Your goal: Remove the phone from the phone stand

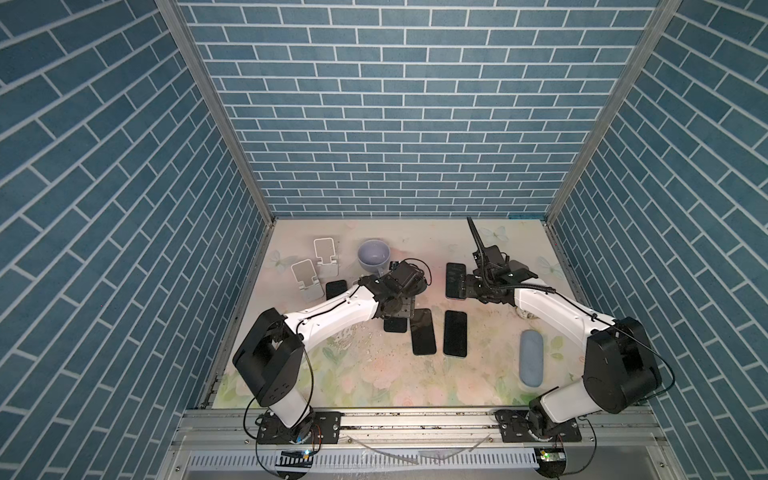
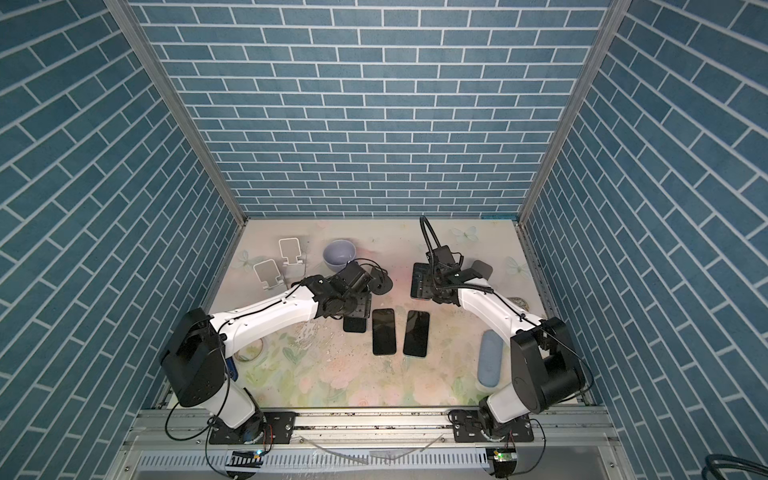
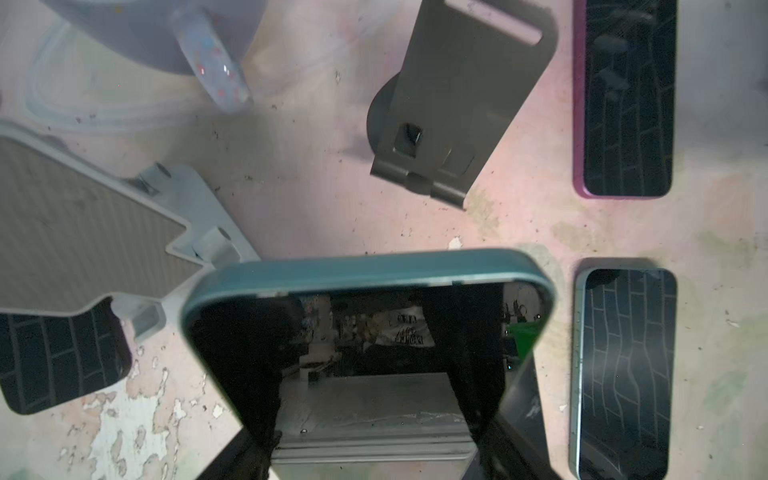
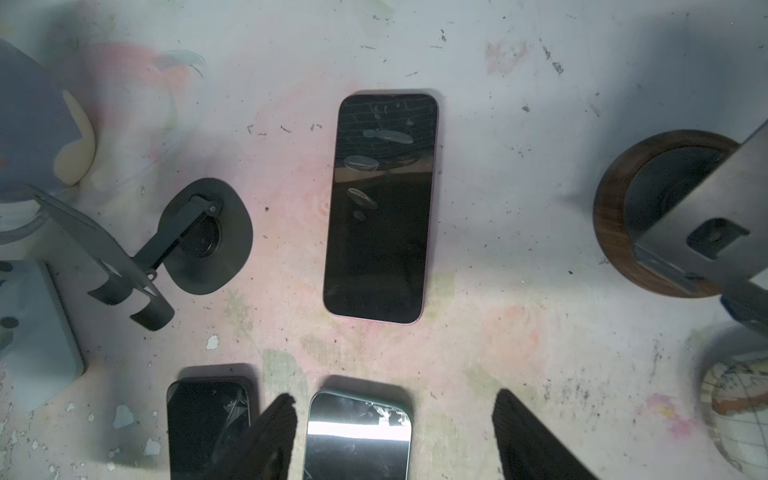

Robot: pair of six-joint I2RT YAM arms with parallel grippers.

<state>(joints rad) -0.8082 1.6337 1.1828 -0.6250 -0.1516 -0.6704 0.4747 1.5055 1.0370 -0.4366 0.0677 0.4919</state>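
teal phone (image 3: 365, 270) pinched across its width in left gripper (image 3: 374, 316), clear of the empty dark phone stand (image 3: 453, 104) nearby; probably lifted free, height over table (image 3: 311, 187) hard to judge. left to do: set down. right gripper (image 4: 395, 415) spread, empty.

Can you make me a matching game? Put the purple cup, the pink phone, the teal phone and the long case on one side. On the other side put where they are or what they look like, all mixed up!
Things:
1. purple cup
2. pink phone
3. teal phone
4. long case

Clues:
A. held by the left gripper
B. blue-grey all over
C. beside a white stand
D. flat on the table, screen up

Pairs: 1-C, 2-D, 3-A, 4-B.
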